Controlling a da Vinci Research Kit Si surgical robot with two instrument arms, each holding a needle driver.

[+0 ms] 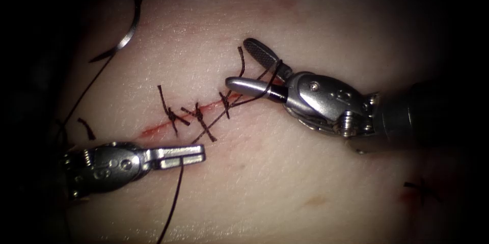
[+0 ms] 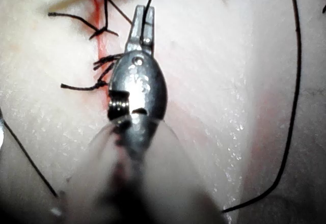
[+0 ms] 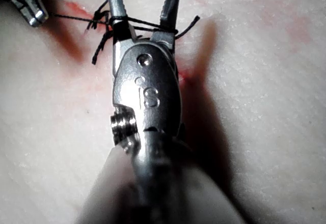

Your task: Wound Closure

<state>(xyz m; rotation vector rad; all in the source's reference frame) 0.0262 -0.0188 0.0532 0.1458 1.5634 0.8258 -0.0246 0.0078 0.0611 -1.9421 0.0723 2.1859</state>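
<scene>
From the endoscope, the left tool (image 1: 196, 155) lies below the cut (image 1: 168, 124), its jaws clenched on the thread (image 1: 175, 198), which hangs down from them toward the lower edge. The right tool (image 1: 249, 68) sits at the right end of the cut with its jaws spread apart, grasping nothing; thread is wrapped across both jaws near their base and runs down-left to the stitches (image 1: 198, 119). Several knotted stitches with short cut ends cross the cut, and red fluid (image 1: 153, 131) lines it. The needle (image 1: 130, 27) lies free on the tissue (image 1: 305, 183) at the upper left, well apart from both tools and not in the tissue. In the left wrist view, the left tool (image 2: 142, 23) pinches the thread (image 2: 148, 5) at its tip, just beside the stitches (image 2: 102, 61). In the right wrist view, the right tool (image 3: 145, 2) shows its jaws parted with the thread (image 3: 142, 24) looped around them; the left tool's tip (image 3: 28, 2) is near, and the thread runs toward it.
</scene>
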